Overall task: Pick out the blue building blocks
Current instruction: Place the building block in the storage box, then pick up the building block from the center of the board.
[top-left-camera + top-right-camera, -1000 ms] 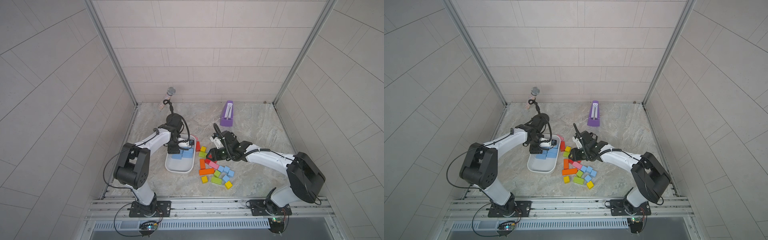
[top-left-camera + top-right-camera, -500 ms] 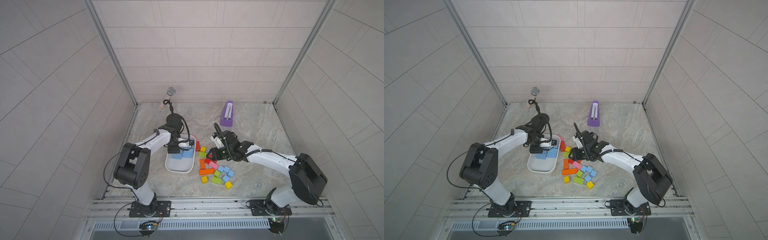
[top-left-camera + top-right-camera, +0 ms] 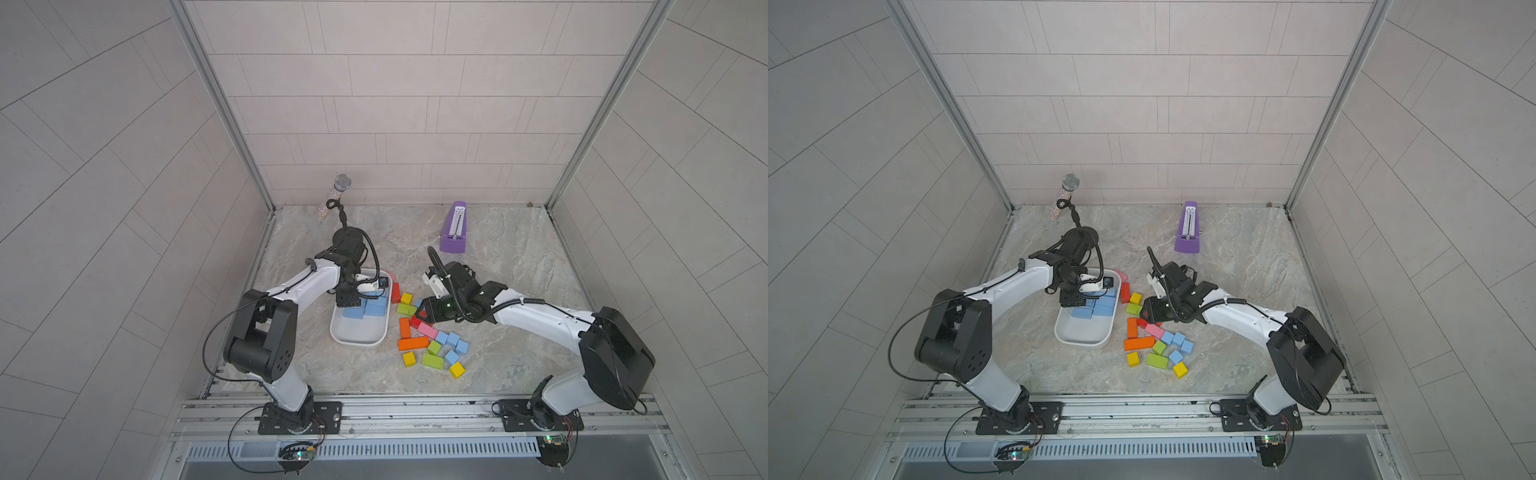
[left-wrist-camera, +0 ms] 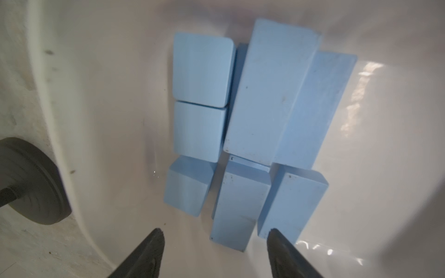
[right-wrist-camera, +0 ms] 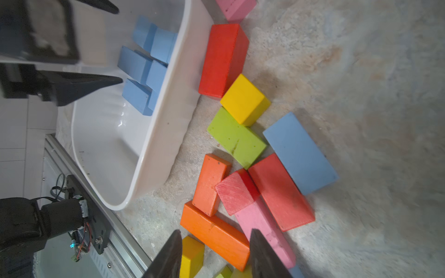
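At least 7 blue building blocks (image 4: pixel 269 89), matte with softly rounded edges, lie packed in the far end of the white plastic tray (image 3: pixel 359 343), which sits left of the tabletop's middle. They are 3 cubes and 4 longer bricks, with 1 brick resting across others. 5 more lie on the marbled tabletop: 4 blue cubes (image 3: pixel 453 338) clustered toward the near edge and 1 blue brick (image 5: pixel 301 154) lying flat against a red one. Mixed around them are 3 red blocks (image 5: pixel 224 60), 3 yellow blocks (image 5: pixel 244 100), 3 green blocks (image 5: pixel 237 138), 2 orange blocks (image 5: pixel 212 184) and 2 pink blocks (image 5: pixel 255 219).

The left arm bends at the elbow and points its wrist straight down. The left gripper (image 4: pixel 216 240) hangs over the blocks in the tray, jaws apart with nothing between them. The right arm stretches low toward the tabletop's middle. The right gripper (image 5: pixel 214 248) tilts down over the loose pile, its jaws also apart and empty.

1 purple metronome (image 3: pixel 454 228) stands near the far edge, and 1 glittery microphone (image 3: pixel 341 183) stands at the far left corner.
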### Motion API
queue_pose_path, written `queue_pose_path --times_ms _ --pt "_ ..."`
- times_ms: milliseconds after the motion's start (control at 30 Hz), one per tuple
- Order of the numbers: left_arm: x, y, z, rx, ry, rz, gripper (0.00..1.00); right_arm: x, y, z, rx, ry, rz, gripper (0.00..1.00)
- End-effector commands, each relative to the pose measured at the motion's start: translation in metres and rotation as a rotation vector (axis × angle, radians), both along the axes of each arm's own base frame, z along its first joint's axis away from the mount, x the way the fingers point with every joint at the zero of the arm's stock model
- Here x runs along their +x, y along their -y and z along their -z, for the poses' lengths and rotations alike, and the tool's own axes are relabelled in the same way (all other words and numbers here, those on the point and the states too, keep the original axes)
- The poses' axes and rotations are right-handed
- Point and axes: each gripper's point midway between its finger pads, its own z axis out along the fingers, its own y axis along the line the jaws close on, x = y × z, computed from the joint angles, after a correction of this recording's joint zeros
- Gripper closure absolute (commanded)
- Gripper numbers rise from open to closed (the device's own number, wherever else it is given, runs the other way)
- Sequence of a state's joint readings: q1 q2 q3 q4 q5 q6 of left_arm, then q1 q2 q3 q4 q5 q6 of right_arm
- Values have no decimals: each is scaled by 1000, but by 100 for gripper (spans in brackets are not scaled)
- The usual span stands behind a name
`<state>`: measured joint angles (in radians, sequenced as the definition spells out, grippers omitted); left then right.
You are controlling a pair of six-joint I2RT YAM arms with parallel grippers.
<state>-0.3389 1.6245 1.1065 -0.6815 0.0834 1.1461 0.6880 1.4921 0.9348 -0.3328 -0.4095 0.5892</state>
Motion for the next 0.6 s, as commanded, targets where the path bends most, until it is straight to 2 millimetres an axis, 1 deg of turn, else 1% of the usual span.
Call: queue_pose_path --times_ms 0,100,167,233,267,300,400,467,567 --pt "-10 20 -42 -166 -2 -107 25 1 25 -11 -143 41 -15 52" --pt "-19 37 -69 -338 -33 -237 23 -1 46 -8 -259 32 -32 52" --pt "-19 46 -83 -457 -31 -345 22 0 59 -5 -345 28 -55 51" --pt "-19 50 -88 -534 -35 -438 22 5 68 -3 -427 31 -81 51" --pt "-18 48 -87 -551 -36 -486 22 9 71 -2 -467 36 -98 51" --pt "-18 45 -84 -565 -38 -527 22 11 72 -1 -493 35 -115 51" --pt "-14 35 -78 -643 -27 -607 20 23 65 3 -524 49 -177 50" --pt "-10 22 -75 -641 3 -663 20 32 58 8 -531 52 -205 50" --pt "-7 13 -76 -651 18 -705 20 41 48 17 -531 44 -232 50"
